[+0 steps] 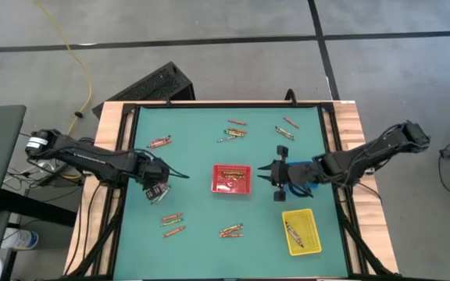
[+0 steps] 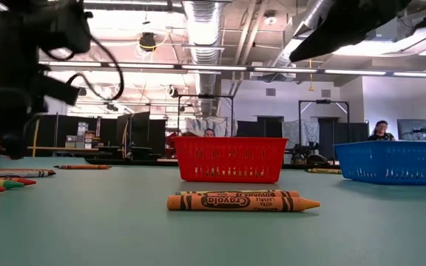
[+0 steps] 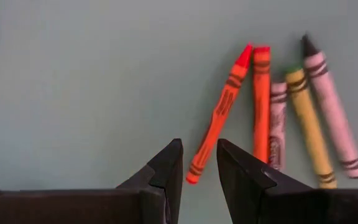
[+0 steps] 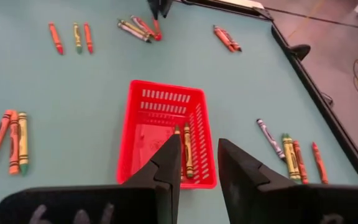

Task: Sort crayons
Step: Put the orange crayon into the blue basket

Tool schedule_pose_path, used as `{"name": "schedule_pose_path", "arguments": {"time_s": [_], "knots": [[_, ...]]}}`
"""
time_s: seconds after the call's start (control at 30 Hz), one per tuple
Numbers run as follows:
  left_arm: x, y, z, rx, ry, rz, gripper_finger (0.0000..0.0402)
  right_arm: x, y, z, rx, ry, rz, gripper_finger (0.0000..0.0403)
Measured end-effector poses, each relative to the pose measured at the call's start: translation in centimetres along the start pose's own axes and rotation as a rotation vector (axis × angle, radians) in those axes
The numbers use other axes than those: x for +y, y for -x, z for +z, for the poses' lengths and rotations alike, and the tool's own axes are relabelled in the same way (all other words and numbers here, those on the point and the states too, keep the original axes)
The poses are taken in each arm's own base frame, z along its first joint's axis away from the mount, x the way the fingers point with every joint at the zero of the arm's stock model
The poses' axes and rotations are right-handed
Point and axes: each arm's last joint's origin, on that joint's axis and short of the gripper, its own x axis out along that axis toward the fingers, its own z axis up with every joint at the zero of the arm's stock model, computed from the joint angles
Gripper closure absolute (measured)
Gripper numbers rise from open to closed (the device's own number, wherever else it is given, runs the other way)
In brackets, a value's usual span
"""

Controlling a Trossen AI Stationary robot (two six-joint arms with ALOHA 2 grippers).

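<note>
The left gripper (image 1: 161, 193) hangs over the left side of the green table (image 1: 194, 140), fingers slightly apart and holding nothing, above a cluster of crayons (image 3: 278, 112). In the middle, the red tray (image 1: 232, 179) holds some crayons. The right gripper (image 1: 272, 181), also slightly spread and empty, points at this tray. The yellow tray (image 1: 301, 231) lies near the right side.

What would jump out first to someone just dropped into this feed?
The red tray in the middle of the green table stands out, with a few crayons already inside. Small bunches of loose crayons lie scattered around it, and a yellow tray sits near the front right corner. The left claw hangs over one bunch of crayons, jaws slightly apart with nothing between them, and the right claw points at the red tray.
</note>
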Motion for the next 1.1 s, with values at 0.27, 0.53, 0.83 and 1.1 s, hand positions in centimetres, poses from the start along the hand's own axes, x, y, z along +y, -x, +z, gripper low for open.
{"name": "schedule_pose_path", "arguments": {"time_s": [0.27,0.53,0.83,1.1], "knots": [[0.0,-0.5,-0.2,0.001,-0.009,-0.017,0.0313,-1.4,-0.7,0.0,0.018,-0.03,0.026,0.0304],[0.0,-0.5,-0.2,0.005,-0.022,-0.022,0.0313,-1.7,-0.8,-0.1,0.021,-0.044,0.034,0.0304],[0.3,-2.6,-1.5,0.03,-0.022,-0.083,0.0317,-1.5,-0.8,-0.2,0.033,-0.056,0.083,0.0304],[0.0,-2.3,-1.0,-0.013,-0.005,-0.097,0.0364,-1.3,-0.7,-0.2,0.039,-0.082,0.088,0.0304]]}}
